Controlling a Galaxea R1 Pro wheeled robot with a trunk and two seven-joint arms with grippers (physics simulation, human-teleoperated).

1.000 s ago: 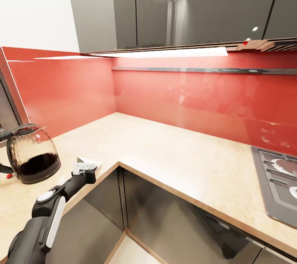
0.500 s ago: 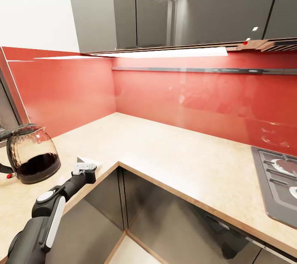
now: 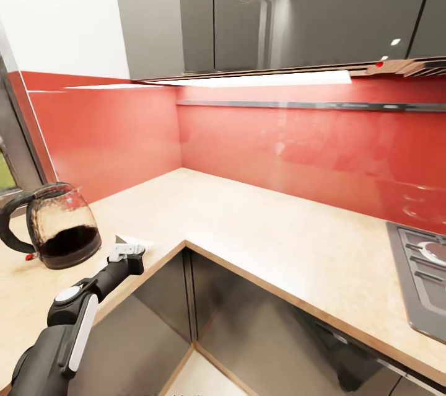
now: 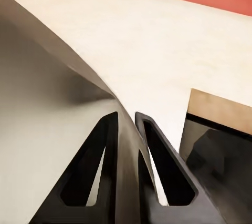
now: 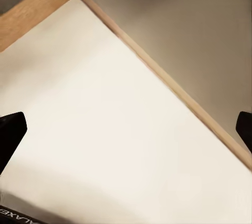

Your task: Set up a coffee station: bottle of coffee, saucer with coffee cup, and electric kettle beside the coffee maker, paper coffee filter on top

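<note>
The electric kettle (image 3: 62, 228), dark and see-through with a black handle, stands on the kitchen countertop (image 3: 260, 222) at the left. To its right, my left gripper (image 3: 127, 251) hovers at the counter's front edge, shut on the white paper coffee filter (image 3: 137, 241). In the left wrist view the filter (image 4: 52, 103) is a thin curved sheet pinched between the near-closed fingers of the left gripper (image 4: 126, 116). My right gripper (image 5: 126, 129) is open wide, its black fingertips (image 5: 10, 132) at the frame's edges with nothing between them.
The L-shaped counter wraps an inner corner over grey cabinet fronts (image 3: 155, 315). A red backsplash (image 3: 279, 148) and dark upper cabinets (image 3: 279, 12) rise behind it. A gas hob (image 3: 427, 272) sits at the far right. The right wrist view shows pale floor (image 5: 105, 129) and a wooden strip (image 5: 157, 71).
The whole head view has shifted slightly, so the camera moved. The left gripper still holds the filter in the same pose, and the kettle has not moved on the counter.
</note>
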